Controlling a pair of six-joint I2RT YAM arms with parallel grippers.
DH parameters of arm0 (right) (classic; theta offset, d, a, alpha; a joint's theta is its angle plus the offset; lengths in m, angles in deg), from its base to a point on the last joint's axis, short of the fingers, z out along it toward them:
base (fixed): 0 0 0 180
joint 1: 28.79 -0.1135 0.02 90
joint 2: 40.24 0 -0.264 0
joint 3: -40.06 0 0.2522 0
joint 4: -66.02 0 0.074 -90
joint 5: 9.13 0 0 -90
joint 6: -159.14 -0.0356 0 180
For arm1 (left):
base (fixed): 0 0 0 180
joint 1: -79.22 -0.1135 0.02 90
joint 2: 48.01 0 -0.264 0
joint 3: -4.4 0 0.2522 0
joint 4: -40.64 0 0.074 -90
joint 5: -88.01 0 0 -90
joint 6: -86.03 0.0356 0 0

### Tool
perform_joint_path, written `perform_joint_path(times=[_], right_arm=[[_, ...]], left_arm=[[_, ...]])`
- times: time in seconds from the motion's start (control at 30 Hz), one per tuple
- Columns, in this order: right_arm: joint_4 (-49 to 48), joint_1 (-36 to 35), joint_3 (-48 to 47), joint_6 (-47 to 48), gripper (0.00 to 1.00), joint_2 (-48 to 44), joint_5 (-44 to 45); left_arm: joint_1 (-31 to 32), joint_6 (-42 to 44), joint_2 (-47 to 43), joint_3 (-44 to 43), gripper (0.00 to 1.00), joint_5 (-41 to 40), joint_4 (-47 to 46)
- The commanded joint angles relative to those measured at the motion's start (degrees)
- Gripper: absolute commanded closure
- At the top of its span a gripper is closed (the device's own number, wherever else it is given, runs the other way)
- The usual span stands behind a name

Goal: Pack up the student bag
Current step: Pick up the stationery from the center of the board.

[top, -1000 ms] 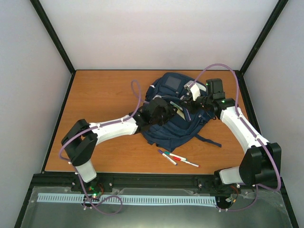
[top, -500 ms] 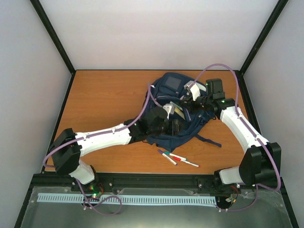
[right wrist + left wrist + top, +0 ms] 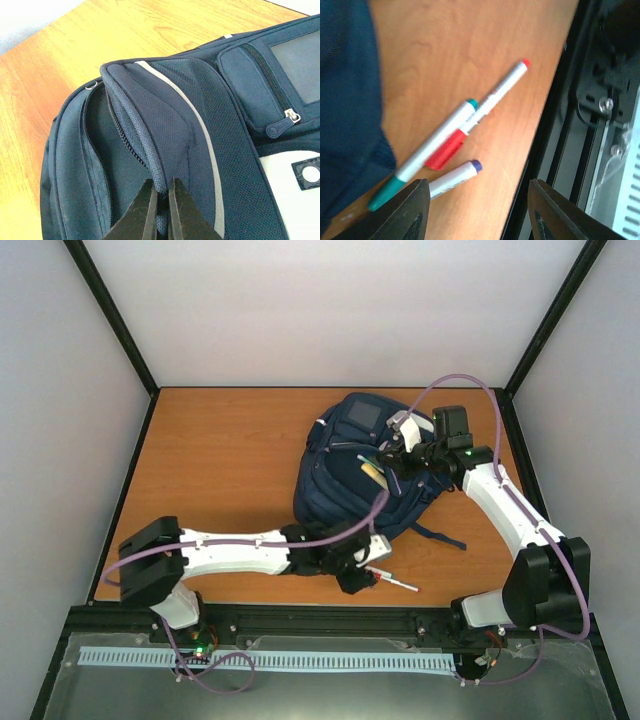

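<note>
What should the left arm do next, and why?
Probably lower the open left tool onto the blue-tipped marker and close; the markers lie loose on the table, and the right tool pinches the edge of the backpack.
</note>
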Motion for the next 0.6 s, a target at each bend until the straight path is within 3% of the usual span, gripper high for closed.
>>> perform_joint_path(times=[0.0,0.57], right_arm=[[-2.55,1.04,-0.12,0.51,0.97,0.22,0.27],[-2.51,1.22,-0.09,0.57,0.97,0.35,-0.02]], left_arm=[[3.54,10.47,4.99,-3.64,0.43,-1.81,4.06],[5.04,13.95,20.04,-14.7,0.49,-7.69,1.94]])
